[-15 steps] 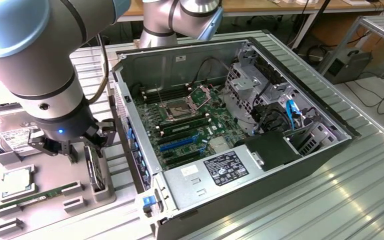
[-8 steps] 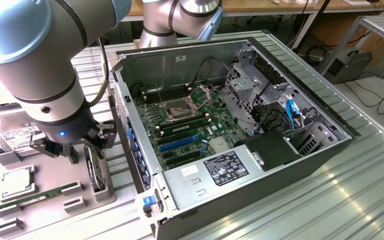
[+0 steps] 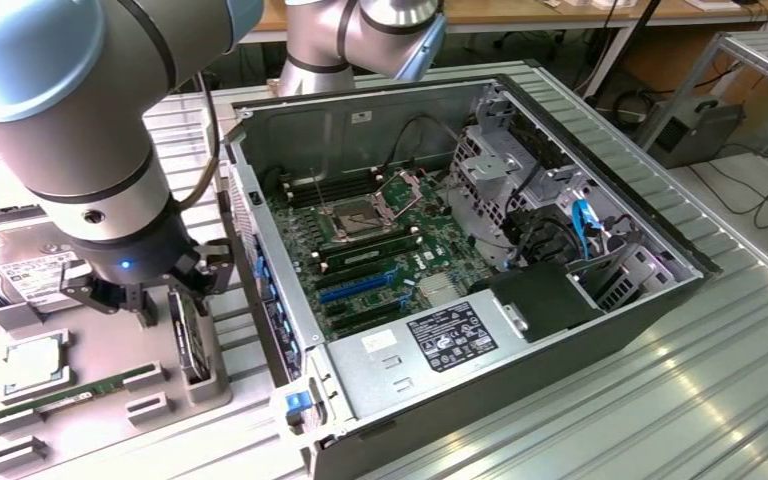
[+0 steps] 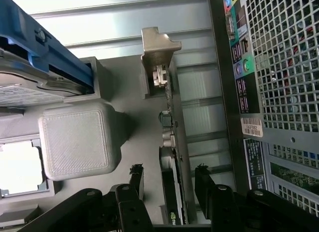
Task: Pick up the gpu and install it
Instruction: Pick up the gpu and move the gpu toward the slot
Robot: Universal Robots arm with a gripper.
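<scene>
1. Black two-finger gripper (image 4: 168, 173) is open, one finger on each side of the gpu (image 4: 171, 129).
2. This thin black card with silver metal bracket stands on edge in a grey plastic holder (image 4: 132, 127).
3. Open black computer case (image 3: 558, 370) lies beside it.

gpu, thin flat card with metal bracket (image 4: 172, 192): black — silver bracket end
Boxy open metal computer case (image 3: 518, 420): black shell
Flat motherboard inside case (image 3: 371, 250): green, blue slots
Moulded plastic tray beside case (image 3: 104, 350): plain grey
</scene>
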